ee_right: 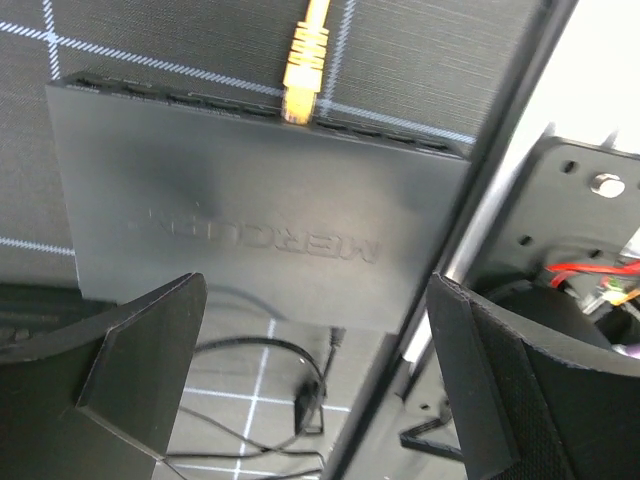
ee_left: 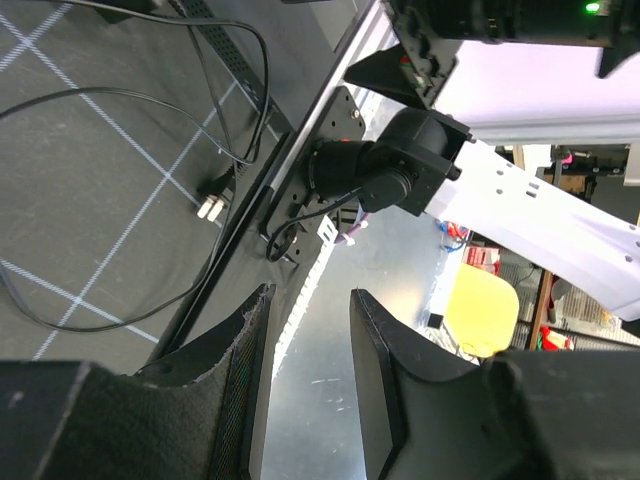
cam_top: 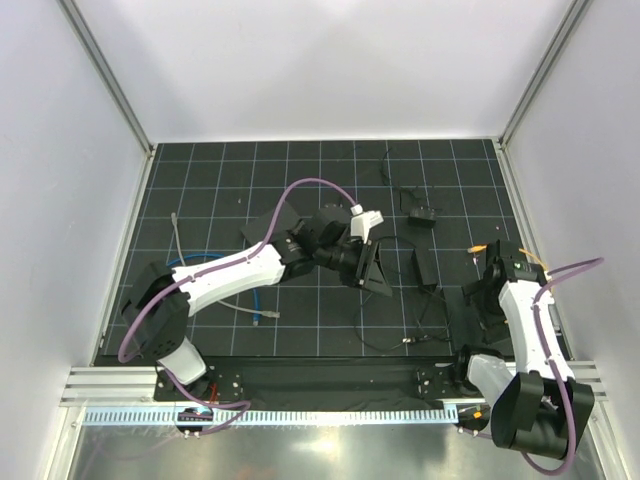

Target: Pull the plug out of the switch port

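The flat black plastic network switch (ee_right: 250,200) lies on the black gridded mat (ee_right: 150,40) at the right side of the table. The yellow moulded plug (ee_right: 303,70) sits in a port along the switch's far edge, not yet drawn out. The right gripper (ee_right: 315,295) hangs over the near part of the switch's lid, its fingers spread wide and holding nothing. The plug lies ahead of the fingertips. The left gripper (ee_left: 311,298) is off by the middle of the mat, its fingers parted and empty, and plays no part here. To do this well, the right gripper should reach forward until its fingers flank the plug's body rather than the thin cable. It should close squarely, then draw back along the port's axis without twisting. The release tab probably faces the mat, though it cannot be seen from here. If so, a plain tug may drag the light switch along.
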Robot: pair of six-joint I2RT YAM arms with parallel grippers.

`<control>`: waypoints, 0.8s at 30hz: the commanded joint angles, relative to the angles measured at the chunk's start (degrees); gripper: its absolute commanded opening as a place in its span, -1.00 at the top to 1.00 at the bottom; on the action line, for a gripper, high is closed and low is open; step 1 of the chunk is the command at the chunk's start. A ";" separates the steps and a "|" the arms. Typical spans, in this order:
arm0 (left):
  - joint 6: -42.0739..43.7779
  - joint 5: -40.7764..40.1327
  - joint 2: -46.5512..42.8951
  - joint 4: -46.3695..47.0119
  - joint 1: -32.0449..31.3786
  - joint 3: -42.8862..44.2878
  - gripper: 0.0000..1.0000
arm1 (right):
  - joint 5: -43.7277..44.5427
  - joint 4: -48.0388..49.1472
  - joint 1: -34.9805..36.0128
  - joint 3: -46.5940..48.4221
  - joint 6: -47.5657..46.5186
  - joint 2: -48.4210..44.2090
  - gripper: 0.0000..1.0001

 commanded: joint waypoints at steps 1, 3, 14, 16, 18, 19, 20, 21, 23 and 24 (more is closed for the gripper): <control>0.01 2.78 -1.41 0.86 1.15 -0.35 0.21 | -0.23 4.74 -0.16 -1.86 2.17 1.33 -0.99; -0.52 3.31 -0.89 1.30 1.50 -0.44 0.21 | -1.37 7.90 -0.16 -4.84 3.48 1.86 -0.99; -2.10 5.07 1.40 3.15 3.53 -0.70 0.21 | -6.38 22.15 -0.16 -5.83 0.33 11.17 -0.96; -2.19 5.25 1.67 3.24 3.53 -0.70 0.21 | -7.52 23.38 -0.16 -4.77 -0.55 14.23 -0.96; -2.19 5.25 1.93 3.33 3.61 -0.88 0.22 | -9.01 26.01 -0.25 -3.98 -0.82 16.26 -0.96; -2.19 5.07 1.93 3.33 3.61 -1.05 0.22 | -10.94 26.89 -0.16 -3.98 -0.73 17.93 -0.96; -2.28 4.99 1.93 3.33 3.79 -1.14 0.22 | -11.91 28.73 -0.16 -3.72 -0.64 18.55 -0.95; -2.36 4.98 1.93 3.33 3.79 -1.32 0.22 | -12.27 29.27 -0.16 -3.37 -0.73 19.34 -0.95; -2.37 4.90 1.93 3.33 3.88 -1.49 0.22 | -12.01 30.23 -0.08 -2.23 -1.43 20.57 -0.94; -2.37 4.90 1.84 3.24 4.14 -1.49 0.22 | -11.84 30.50 -0.08 -1.87 -1.87 21.01 -0.95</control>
